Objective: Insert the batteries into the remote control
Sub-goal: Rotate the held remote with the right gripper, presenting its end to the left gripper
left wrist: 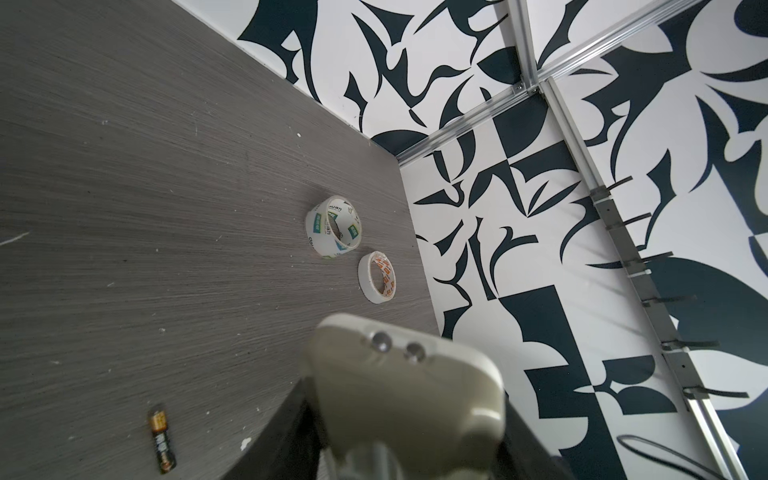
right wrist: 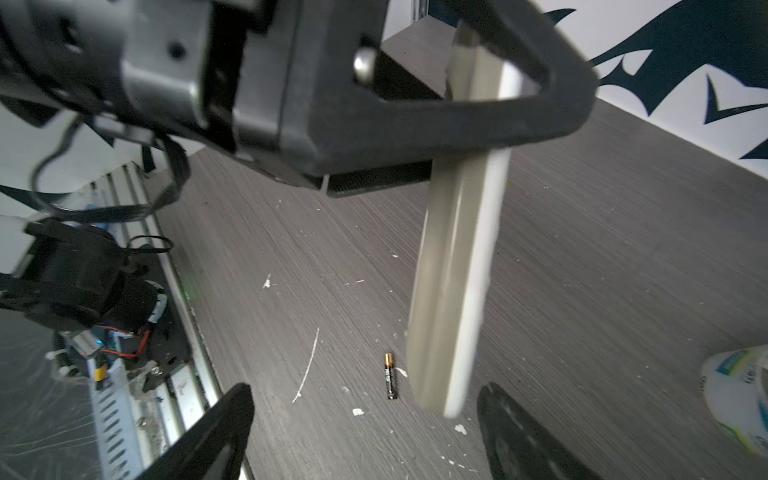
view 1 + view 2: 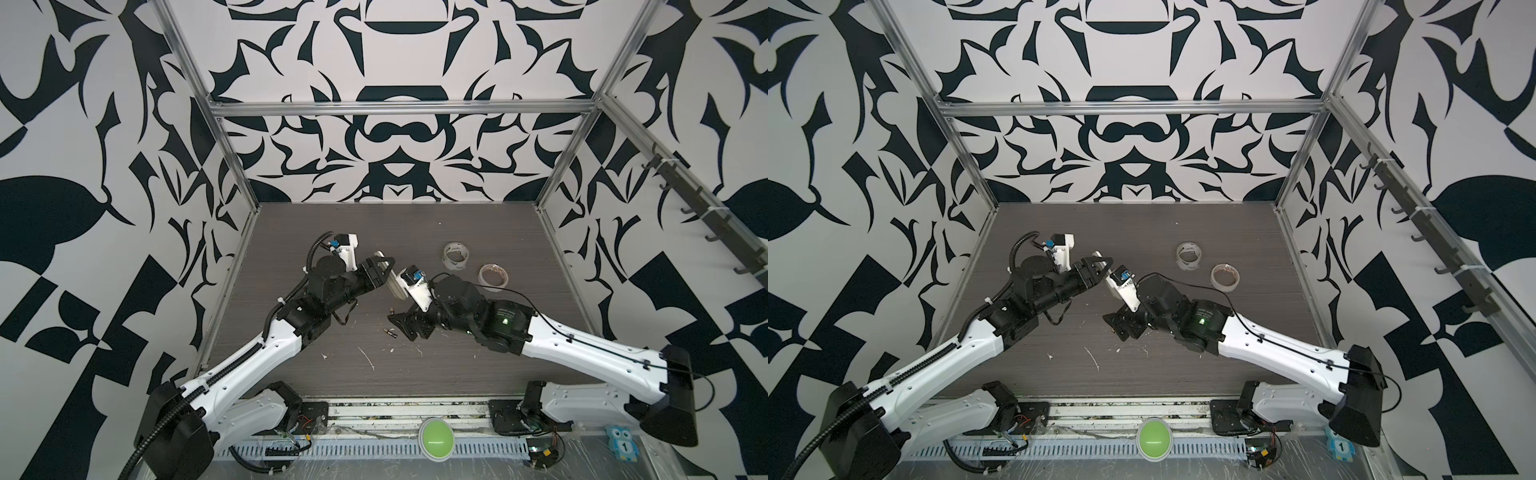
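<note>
My left gripper (image 3: 384, 272) is shut on the remote control (image 3: 395, 287), a slim white handset held up off the table and on edge. In the right wrist view the remote control (image 2: 453, 291) hangs down from the left gripper's black fingers (image 2: 457, 120). Up close in the left wrist view, the remote control (image 1: 403, 395) fills the space between the jaws. Two batteries (image 3: 390, 331), dark with gold ends, lie on the table beside my right gripper (image 3: 405, 326). The right gripper (image 2: 365, 436) is open and empty, and the batteries lie ahead of it.
Two tape rolls (image 3: 456, 256) (image 3: 493, 277) lie on the grey table at the back right. Patterned walls with metal frame posts close in the table on three sides. A green button (image 3: 436, 438) sits on the front rail. White scraps dot the table's front.
</note>
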`<state>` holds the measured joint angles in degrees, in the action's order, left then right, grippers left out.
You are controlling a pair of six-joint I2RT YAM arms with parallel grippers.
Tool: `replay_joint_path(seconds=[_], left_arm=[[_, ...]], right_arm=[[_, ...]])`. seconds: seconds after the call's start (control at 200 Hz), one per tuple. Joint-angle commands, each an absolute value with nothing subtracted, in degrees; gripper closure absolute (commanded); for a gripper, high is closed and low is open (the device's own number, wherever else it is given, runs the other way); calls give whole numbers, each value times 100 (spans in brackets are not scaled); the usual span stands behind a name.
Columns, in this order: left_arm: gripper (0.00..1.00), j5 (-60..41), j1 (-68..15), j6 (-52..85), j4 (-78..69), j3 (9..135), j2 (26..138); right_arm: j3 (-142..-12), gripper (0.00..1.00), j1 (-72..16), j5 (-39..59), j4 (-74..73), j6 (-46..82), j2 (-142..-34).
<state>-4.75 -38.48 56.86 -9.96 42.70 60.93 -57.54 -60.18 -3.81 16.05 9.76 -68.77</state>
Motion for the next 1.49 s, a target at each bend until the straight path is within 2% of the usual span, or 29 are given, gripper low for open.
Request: replay_joint_path(seconds=[0.0, 0.12, 0.495, 1.145, 1.35, 1.49], left_arm=[[98, -349, -3832, 6037, -1203, 4197, 6086], [98, -394, -3832, 6090, -1233, 4185, 6128], [98, -532, -3832, 6286, -1458, 4092, 6271], [98, -414, -3832, 6363, -1316, 3995, 6123], [98, -396, -3832, 6349, -1309, 3990, 6105], [96, -472, -3834, 6269, -1299, 3992, 6143]], right_arm=[[-6042, 16, -6064, -1054, 1520, 887, -6912], [-5998, 21, -6073, -1055, 1333, 887, -6908], [-6191, 48, -6073, -1397, 1169, 921, -7236], [-6398, 66, -6073, -1795, 1322, 1102, -7580], [-6380, 84, -6073, -1889, 1312, 1118, -7564], [-6407, 100, -6074, -1872, 1361, 1116, -7566]])
